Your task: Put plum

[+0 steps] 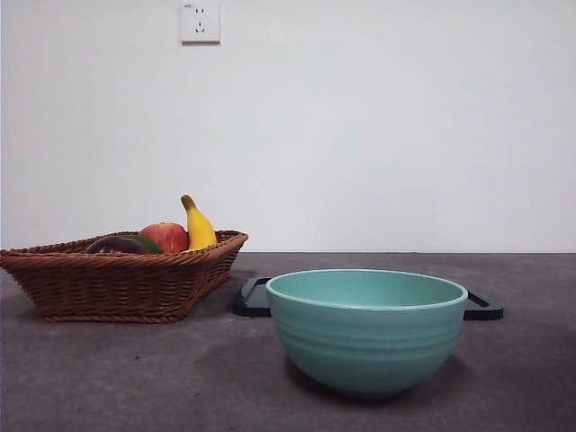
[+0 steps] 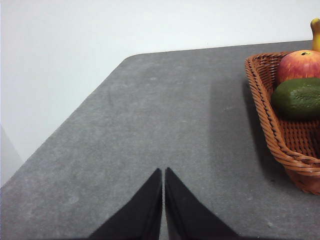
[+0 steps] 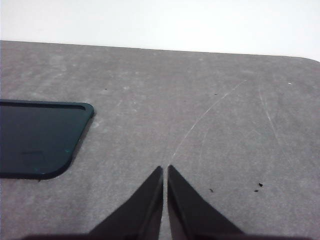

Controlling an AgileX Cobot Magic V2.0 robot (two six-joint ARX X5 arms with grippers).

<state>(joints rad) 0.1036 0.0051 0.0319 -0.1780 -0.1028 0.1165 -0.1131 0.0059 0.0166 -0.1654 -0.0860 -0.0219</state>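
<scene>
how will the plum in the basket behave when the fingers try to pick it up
The plum looks smooth and rounded, so it may slip in a pinch and roll if nudged. It lies low in the basket, pressed against the green fruit beside the apple, so these could shift too. Most of it is hidden behind the rim, so approaching from above seems safer.

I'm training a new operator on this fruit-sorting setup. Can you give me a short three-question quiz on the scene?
1. True or false: the plum lies in the wicker basket.
2. Which sits nearest the front camera? A) the black tray B) the green bowl C) the banana
3. Fill in: both the left pincer and the right pincer are ____ and hold nothing.

Key: 1 true; 2 B; 3 shut.
</scene>
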